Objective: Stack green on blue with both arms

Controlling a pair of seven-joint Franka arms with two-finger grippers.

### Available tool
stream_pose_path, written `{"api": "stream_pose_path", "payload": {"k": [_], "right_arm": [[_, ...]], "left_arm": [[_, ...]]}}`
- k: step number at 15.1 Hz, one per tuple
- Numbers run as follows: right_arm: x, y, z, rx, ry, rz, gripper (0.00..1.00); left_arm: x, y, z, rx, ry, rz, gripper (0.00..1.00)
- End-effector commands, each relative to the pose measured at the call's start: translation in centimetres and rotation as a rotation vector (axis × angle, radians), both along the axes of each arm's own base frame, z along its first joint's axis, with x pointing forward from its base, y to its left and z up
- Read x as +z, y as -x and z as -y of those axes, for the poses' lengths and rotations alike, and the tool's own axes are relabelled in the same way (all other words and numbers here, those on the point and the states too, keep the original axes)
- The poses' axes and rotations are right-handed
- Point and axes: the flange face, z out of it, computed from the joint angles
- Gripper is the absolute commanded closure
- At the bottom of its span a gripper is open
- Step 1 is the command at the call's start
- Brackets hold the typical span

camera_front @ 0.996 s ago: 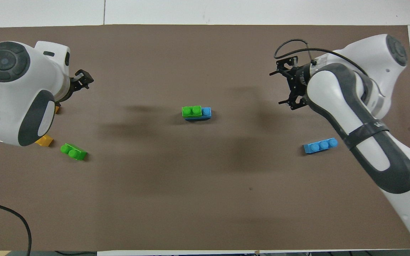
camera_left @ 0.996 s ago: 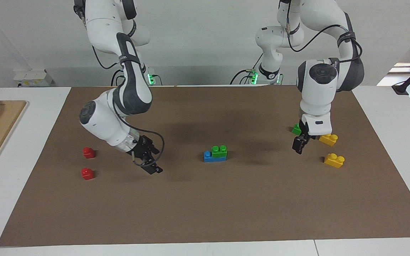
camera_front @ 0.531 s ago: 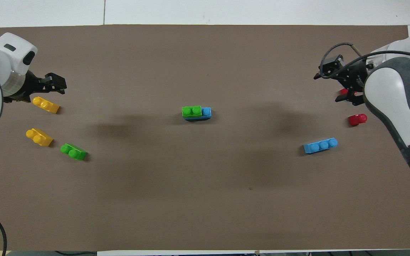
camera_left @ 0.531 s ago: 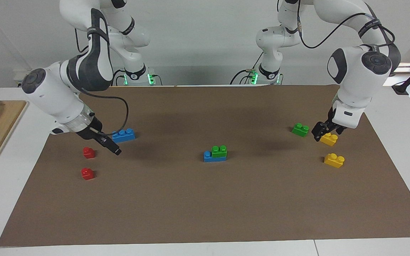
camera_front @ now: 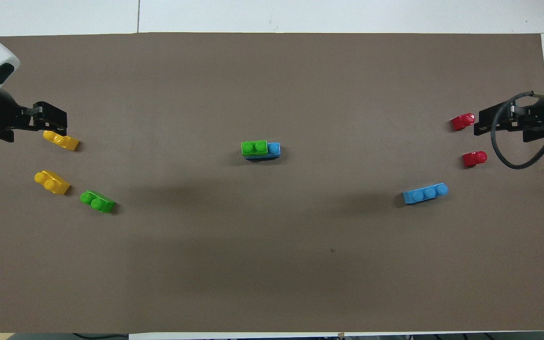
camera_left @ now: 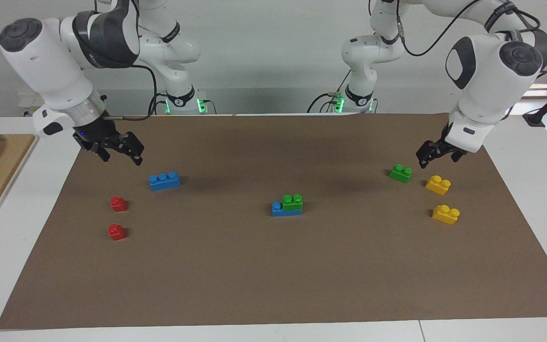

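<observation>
Both grippers (camera_left: 119,149) (camera_left: 432,154) have lifted away (apparently empty-handed).

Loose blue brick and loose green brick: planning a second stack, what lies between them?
Only the finished stack; bare mat either side toward blue brick and green brick, overhead view.

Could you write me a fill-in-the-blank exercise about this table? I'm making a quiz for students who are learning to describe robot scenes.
1. In the middle of the mat, a green brick sits on top of a ____ brick.
2. The number of yellow bricks on the mat is ____.
3. The loose blue brick has ____ studs in a row.
4. Both the left gripper and the right gripper hold ____.

Missing words: blue; two; three; nothing
</observation>
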Motion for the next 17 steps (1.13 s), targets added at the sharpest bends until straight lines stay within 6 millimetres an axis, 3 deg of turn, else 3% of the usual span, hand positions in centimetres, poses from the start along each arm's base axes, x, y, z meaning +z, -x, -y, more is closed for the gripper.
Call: {"api": "stream_pose_path", "payload": {"k": [1, 7, 11, 17], "right_arm": [[1.2, 1.1, 0.6, 0.085, 0.057, -0.006, 0.0], [1.4, 1.1, 1.1, 0.122, 0.06, 0.016, 0.0], [1.3, 1.1, 1.2, 0.119, 0.065, 0.019, 0.0], [1.4, 1.1, 1.2, 0.135, 0.121, 0.013, 0.0]], "left_arm": [[1.5, 2.0, 0.1, -0.019, 0.005, -0.002, 0.0], [2.9, 4.4, -0.3, -0.051, 0.052, -0.027, 0.0], [3.5, 4.9, -0.5, -0.116, 0.057, -0.031, 0.0], [2.5, 4.9, -0.2, -0.072, 0.071, -0.001, 0.0]]}}
